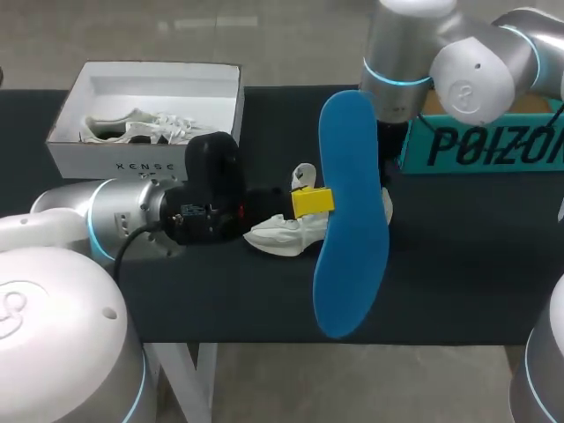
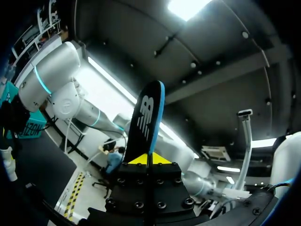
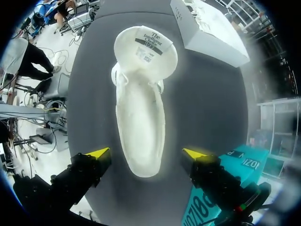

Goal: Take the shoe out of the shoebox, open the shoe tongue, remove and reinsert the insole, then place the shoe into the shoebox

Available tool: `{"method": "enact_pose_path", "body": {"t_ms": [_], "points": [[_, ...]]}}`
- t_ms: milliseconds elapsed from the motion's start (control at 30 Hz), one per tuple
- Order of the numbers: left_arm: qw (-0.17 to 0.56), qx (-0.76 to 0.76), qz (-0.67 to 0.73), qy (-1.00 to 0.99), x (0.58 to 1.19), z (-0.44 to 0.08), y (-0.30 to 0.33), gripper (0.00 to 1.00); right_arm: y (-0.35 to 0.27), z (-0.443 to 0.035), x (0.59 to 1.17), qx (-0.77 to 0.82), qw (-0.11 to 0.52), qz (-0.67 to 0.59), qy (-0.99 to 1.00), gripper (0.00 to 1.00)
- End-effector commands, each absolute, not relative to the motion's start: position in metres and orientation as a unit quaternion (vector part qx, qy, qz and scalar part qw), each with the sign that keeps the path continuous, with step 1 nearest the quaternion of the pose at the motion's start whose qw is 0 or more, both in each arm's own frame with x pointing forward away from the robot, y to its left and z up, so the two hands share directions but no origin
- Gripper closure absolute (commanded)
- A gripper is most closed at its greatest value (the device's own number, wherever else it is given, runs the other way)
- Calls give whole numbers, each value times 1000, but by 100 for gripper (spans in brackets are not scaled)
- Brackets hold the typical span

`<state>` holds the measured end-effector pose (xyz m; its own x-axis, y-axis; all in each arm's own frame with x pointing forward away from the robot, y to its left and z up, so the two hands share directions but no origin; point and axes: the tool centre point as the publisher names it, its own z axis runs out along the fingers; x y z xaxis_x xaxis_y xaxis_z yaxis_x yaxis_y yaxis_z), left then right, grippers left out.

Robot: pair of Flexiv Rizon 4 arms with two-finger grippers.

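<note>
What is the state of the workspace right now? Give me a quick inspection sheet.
Surface: dark table.
Job's things: white shoe lies on the table, tongue folded back; blue insole is out of it; white shoebox holds a second shoe.
Clutter: teal box at the far right.
Pincers: left pincer shut on the insole, holding it up edgewise; right pincer open, over the shoe.
Cables: black cable at the left wrist.
Surroundings: people and equipment.

Dark table (image 1: 458, 282): white shoebox (image 1: 106, 160), white shoe (image 1: 278, 236), teal box (image 1: 493, 145)
</note>
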<state>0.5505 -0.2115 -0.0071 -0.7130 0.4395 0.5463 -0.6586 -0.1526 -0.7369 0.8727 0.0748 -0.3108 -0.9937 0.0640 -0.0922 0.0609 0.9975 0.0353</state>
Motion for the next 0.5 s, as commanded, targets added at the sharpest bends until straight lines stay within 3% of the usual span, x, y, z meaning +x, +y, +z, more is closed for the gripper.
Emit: {"method": "enact_pose_path", "body": {"t_ms": [33, 500], "points": [[365, 101, 753, -538, 551, -7, -213, 100, 105, -322, 889, 34, 57, 4, 998, 0], [365, 101, 753, -538, 551, -7, -213, 100, 125, -357, 909, 21, 69, -5, 997, 0]]}}
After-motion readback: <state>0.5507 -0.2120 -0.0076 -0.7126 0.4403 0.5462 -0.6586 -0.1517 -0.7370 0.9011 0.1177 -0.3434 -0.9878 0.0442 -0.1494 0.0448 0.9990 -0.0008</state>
